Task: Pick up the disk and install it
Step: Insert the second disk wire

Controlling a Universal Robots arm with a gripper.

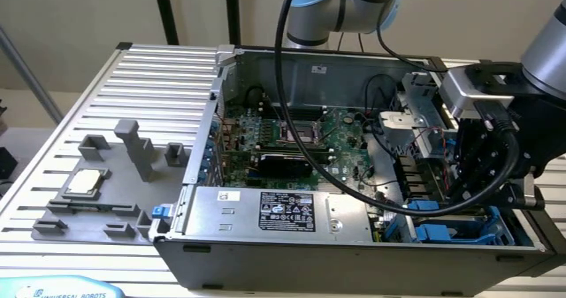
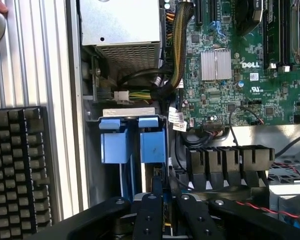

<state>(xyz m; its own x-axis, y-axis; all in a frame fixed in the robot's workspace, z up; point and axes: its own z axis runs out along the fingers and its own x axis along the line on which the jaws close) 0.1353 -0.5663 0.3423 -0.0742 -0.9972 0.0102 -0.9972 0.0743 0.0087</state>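
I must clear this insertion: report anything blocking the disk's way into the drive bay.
Nothing visible does. The gripper holds the disk edge-on at the drive bay. Black cables lie beside it, not across.

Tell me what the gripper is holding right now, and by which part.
The gripper appears shut on the disk, seen edge-on. It pinches the thin edge of the blue frame, over the drive bay.

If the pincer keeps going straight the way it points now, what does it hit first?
Most likely the blue drive bay in the computer case: the pincer is poised right at it, a blue edge showing between its fingers. Depth is hard to judge.
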